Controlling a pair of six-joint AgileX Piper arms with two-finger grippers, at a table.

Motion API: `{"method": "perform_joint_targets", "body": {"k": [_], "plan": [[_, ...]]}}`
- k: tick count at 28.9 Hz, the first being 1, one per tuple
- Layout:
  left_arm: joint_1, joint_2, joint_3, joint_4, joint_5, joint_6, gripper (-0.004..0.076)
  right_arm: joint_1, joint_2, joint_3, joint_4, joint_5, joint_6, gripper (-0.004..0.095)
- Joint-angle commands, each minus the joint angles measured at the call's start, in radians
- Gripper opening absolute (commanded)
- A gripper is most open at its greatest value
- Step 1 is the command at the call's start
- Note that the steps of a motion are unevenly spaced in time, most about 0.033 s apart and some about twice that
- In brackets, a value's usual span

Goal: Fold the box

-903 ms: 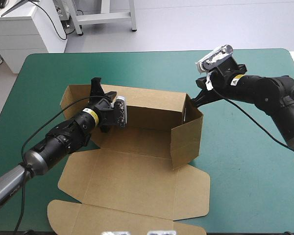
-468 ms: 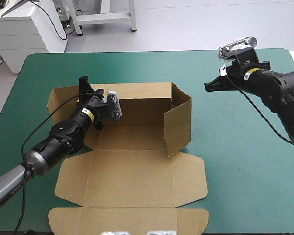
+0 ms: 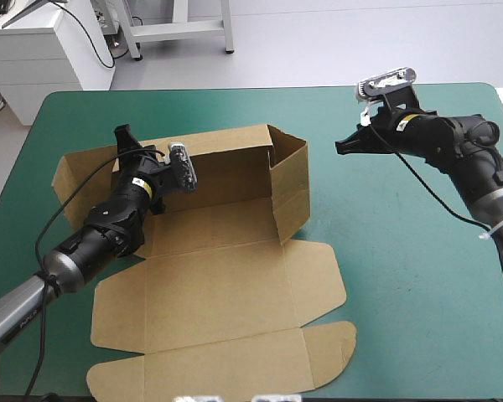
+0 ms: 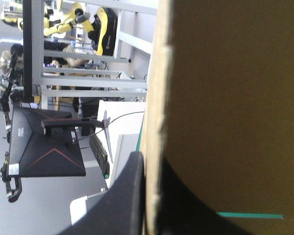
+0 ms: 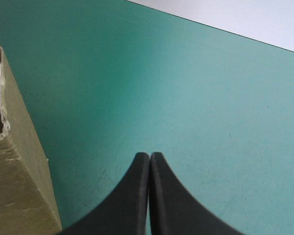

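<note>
Since the left gripper (image 3: 126, 139), clamped on the box (image 3: 222, 293), has dragged it leftward in frame, the empty, closed right gripper (image 3: 342, 146) must re-reach.

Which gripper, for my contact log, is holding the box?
The left gripper, shut on the box at its back wall; the right gripper is shut on nothing, apart.

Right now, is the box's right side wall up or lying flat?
Up: on the box, it stands beside the raised back wall; the lid lies flat.
</note>
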Motion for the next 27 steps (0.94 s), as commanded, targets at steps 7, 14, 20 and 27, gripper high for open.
{"method": "perform_joint_targets", "body": {"k": [7, 14, 20, 27], "plan": [[-0.067, -0.033, -0.058, 0.026, 0.022, -0.023, -0.0008, -0.008, 0.042, -0.19, 0.086, -0.042, -0.038, -0.0021], [-0.098, -0.032, -0.058, 0.024, 0.054, -0.023, -0.0008, -0.008, 0.122, -0.264, 0.149, 0.05, -0.057, -0.0021], [-0.098, -0.02, -0.056, 0.024, 0.082, -0.023, -0.0008, -0.008, 0.175, -0.263, 0.233, 0.098, -0.105, -0.0021], [-0.098, 0.008, -0.054, 0.026, 0.094, -0.022, -0.0008, -0.025, 0.222, -0.263, 0.319, 0.15, -0.189, -0.0021]]}}
